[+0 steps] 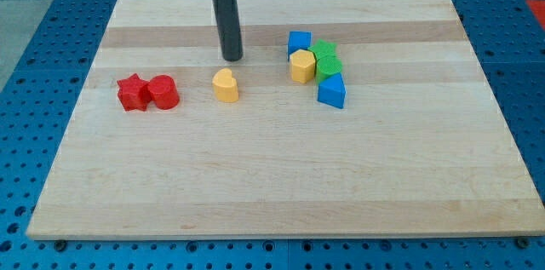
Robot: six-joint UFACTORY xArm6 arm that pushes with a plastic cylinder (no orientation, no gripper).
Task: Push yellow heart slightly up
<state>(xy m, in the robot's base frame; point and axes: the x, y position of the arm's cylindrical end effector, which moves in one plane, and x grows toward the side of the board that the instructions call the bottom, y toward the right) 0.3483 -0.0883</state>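
Camera view: my tip (232,57), a bare rod holding nothing, sits just above the yellow heart (226,85) left of frame centre. It is on the wrong side; pushing from here would drive the heart down.

My rod comes down upright from the view's top, dark and straight, its upper end cut off by the frame edge. My tip (232,57) rests on the bench (272,185), just above the yellow heart (225,85) toward the view's top, close to it but apart.
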